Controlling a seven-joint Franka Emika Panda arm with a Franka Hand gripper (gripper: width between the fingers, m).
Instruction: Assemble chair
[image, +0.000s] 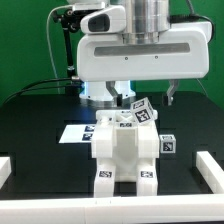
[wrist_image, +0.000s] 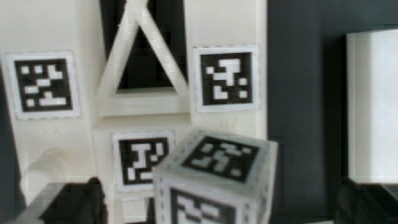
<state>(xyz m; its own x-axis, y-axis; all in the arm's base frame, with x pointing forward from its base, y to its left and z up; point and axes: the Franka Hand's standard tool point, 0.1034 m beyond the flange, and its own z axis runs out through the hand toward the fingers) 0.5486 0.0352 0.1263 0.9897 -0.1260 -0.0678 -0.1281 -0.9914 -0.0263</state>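
**Gripper (image: 128, 98) down on the chair's top, jaws open**

Gripper hangs low, right over the back of the half-built chair (image: 125, 152). The chair stands in the middle of the black table (image: 35, 115), just in front of the robot's base. From where I'm standing the fingertips show below the arm's big white head, so I can tell that the jaws are spread, not pinched on something.

The wrist view alone doesn't settle it. A tagged block (wrist_image: 217, 178) fills the near part of that picture, tilted, with a flat tagged panel (wrist_image: 134, 70) behind it. The dark shapes beside the block may be fingers, but they're too blurred to call.

Look at how it's all laid out. The chair stands upright on two stubby blocks with its tags facing outward, I'd say so the cameras can read each piece. A white rail (image: 60, 207) runs along the near edge, and it looks like a stop to brace parts against. The marker board (image: 72, 132) lies flat on the exterior view's left of the chair, close beside it.

One small loose part (image: 168, 143) sits on the exterior view's right, near the chair but apart from it. My guess is that it's waiting its turn within easy reach.

I read the arm as working the topmost piece. The worry is a sideways nudge tipping the stack.
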